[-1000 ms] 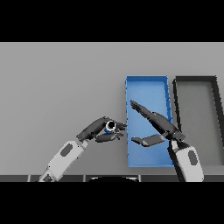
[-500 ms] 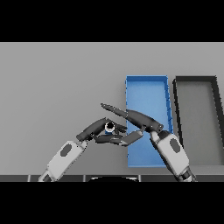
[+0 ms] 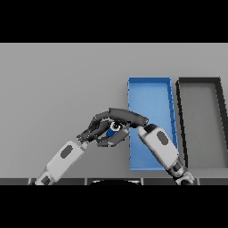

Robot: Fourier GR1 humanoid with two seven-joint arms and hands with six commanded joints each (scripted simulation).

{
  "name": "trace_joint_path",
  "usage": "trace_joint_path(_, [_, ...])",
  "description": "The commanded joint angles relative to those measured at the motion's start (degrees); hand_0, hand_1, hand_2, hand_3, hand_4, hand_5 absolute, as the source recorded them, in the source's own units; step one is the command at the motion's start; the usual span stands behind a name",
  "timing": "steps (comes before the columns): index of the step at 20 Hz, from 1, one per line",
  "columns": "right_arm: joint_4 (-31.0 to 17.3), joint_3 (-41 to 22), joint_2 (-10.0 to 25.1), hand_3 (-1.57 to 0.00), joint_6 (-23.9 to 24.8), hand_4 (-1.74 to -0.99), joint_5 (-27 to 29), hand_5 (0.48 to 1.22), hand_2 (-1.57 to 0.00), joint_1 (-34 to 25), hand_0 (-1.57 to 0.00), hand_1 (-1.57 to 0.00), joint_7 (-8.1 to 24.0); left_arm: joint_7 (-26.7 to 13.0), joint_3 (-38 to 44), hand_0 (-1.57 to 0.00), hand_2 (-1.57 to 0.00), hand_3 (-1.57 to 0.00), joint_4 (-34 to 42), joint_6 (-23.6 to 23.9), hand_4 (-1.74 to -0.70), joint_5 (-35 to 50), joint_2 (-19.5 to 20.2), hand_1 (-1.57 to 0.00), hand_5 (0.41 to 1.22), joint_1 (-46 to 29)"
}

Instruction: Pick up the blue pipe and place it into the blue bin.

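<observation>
Pipe pinned between both robot hands, not yet in the bin

You are closing the right robot hand point(image 3: 122, 116) around the blue pipe point(image 3: 111, 130) that the left robot hand already holds, just left of the blue bin point(image 3: 149, 87) on the surface point(image 3: 58, 80); carrying and dropping are remaining.
</observation>
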State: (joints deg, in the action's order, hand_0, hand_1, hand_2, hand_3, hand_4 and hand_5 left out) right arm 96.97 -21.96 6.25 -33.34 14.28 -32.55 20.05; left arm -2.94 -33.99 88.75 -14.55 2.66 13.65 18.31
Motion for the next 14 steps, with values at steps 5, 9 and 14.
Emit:
trace_joint_path(5, [-1.3,-1.6,-0.2,-1.18,0.2,-1.495,7.8,0.826,-1.3,0.6,-1.29,-1.29,-0.6,1.8,2.6,-1.25,-1.12,-1.17,1.4,1.3,-1.66,1.5,-3.9,-1.22,1.221,-2.3])
trace_joint_path(9, [-2.1,-2.4,0.8,-1.41,0.4,-1.447,1.7,1.059,-1.46,-0.3,-1.46,-1.45,-7.7,4.3,4.2,-1.44,-1.35,-1.41,0.3,0.3,-1.71,3.1,-4.9,-1.43,1.221,-2.0])
trace_joint_path(14, [-1.4,-3.1,1.3,-1.52,2.0,-1.48,3.1,1.168,-1.53,0.2,-1.53,-1.53,-8.4,4.9,4.7,-1.43,-1.22,-1.33,0.9,0.2,-1.65,3.0,-4.5,-1.35,1.221,-2.5])
